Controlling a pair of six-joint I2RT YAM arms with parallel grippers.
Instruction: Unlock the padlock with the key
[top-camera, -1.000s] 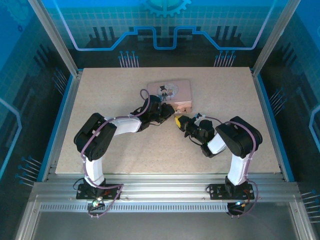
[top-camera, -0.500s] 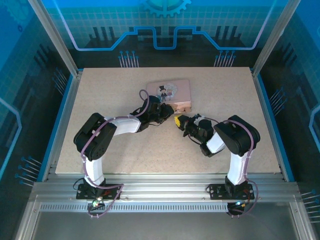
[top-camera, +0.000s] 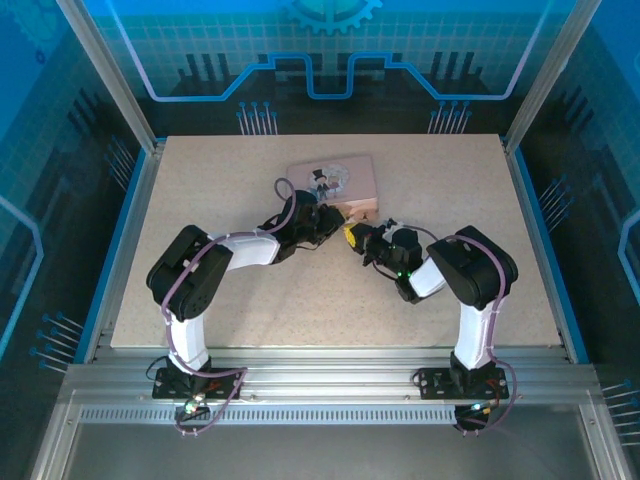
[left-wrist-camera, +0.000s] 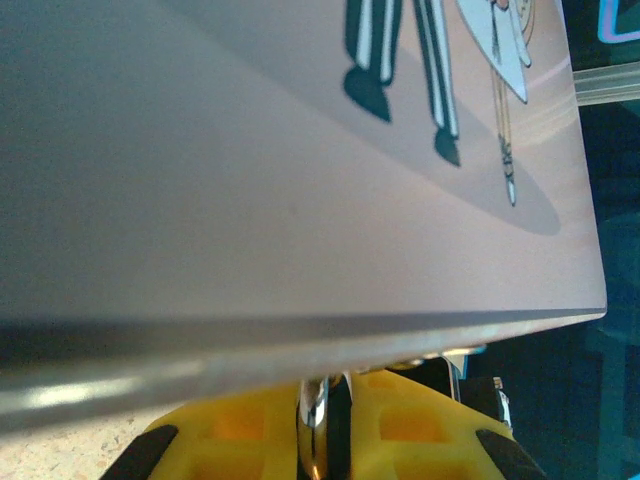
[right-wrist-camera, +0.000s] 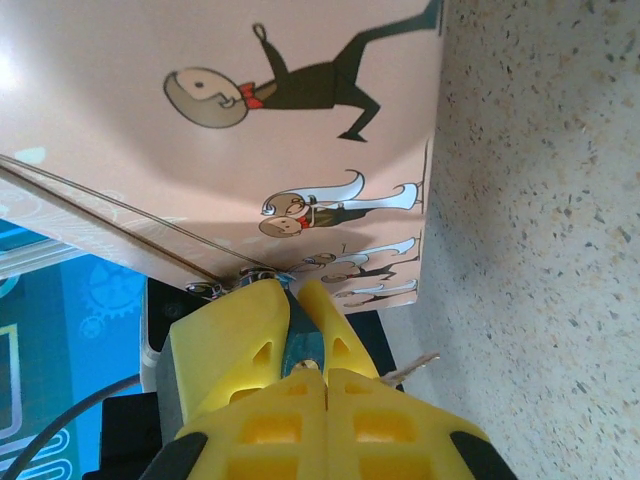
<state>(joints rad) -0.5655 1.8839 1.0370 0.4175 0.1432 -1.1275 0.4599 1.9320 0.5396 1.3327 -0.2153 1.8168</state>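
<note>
The right gripper (right-wrist-camera: 293, 310) is clamped on something mostly hidden, seemingly the key (right-wrist-camera: 300, 345), near the pink tin (right-wrist-camera: 150, 200) rim. The left gripper (left-wrist-camera: 328, 400) pinches the small padlock (left-wrist-camera: 336, 440) under that rim. Square the key to the keyhole and push gently. Open counter (right-wrist-camera: 540, 200) beside the tin leaves room to back off.

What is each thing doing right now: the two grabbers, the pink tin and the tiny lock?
Left gripper, shut on a shiny metal piece, probably the padlock.
Right gripper, shut on something mostly hidden, maybe the key.
Pink tin, lid down, flat on the table.
Padlock, locked or unlocked: cannot tell.
</note>
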